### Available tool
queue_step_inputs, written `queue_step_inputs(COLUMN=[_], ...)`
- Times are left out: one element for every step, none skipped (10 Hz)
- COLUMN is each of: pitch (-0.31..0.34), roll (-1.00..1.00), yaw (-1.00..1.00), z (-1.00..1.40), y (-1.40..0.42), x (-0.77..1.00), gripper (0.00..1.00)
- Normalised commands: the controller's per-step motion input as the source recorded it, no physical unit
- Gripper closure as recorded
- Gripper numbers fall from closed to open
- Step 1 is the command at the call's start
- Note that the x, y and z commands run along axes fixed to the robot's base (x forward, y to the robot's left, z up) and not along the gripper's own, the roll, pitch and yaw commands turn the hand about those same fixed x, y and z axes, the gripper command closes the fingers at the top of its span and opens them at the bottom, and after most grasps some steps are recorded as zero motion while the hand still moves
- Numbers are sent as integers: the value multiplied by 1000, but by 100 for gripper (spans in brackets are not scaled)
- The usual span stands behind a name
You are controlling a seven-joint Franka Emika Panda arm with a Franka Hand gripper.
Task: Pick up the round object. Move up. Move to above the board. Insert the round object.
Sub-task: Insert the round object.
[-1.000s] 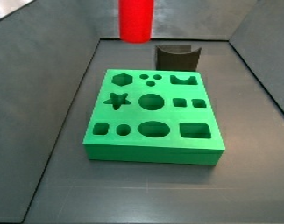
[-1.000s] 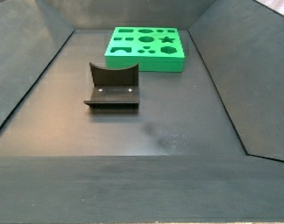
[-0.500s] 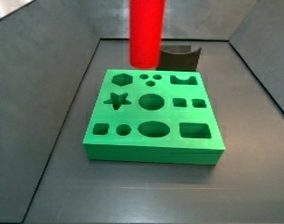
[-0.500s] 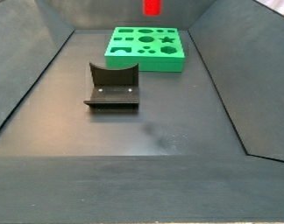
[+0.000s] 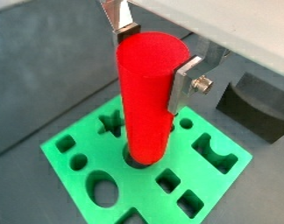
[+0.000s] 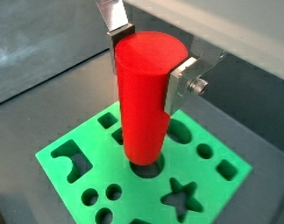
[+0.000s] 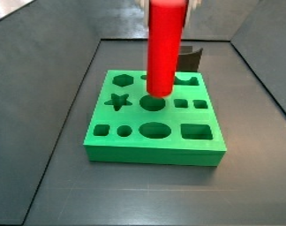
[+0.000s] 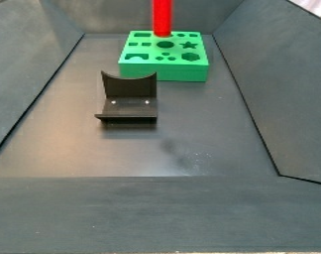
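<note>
The red cylinder peg [image 5: 148,96] hangs upright in my gripper [image 5: 152,54], whose silver fingers [image 5: 187,83] are shut on its upper end. It shows in the other wrist view [image 6: 147,92] and in both side views [image 7: 164,48] [image 8: 162,16]. Its lower end is just above, or at the mouth of, a large round hole near the middle of the green board [image 7: 143,139]. The board also shows in the other side view [image 8: 176,67] and in both wrist views [image 5: 80,171] [image 6: 74,184]. The gripper itself is mostly cut off at the top of a side view [image 7: 167,3].
A dark grey block with a curved notch stands on the floor apart from the board [image 8: 126,99], also seen behind it [image 7: 191,56] and in a wrist view [image 5: 259,105]. Sloped grey walls [image 8: 31,89] ring the floor.
The peg has come down and moved over the board; its lower end went from behind and above the board to just over the large round hole.
</note>
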Motion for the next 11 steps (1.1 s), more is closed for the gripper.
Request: queue_step_inputs(pitch=[-101,-81,-41,-29,-16,0,0,0,0,0,0], roll=[11,0,-27,-9,0,0,0,0,0,0,0], yaw=[11,31,49,34,20,17,3,6,3,0,0], z=[-300,-246,-169,-200,-260,-274,-280,-311,-351,-369,-409], y=[0,0,0,0,0,-37,-66,-71,-117,-169,-149], x=[-266,-223,-157,-54,0,0,0,0,34,97,23], gripper=[100,100,100,100,100,100,100,100,100,100,100])
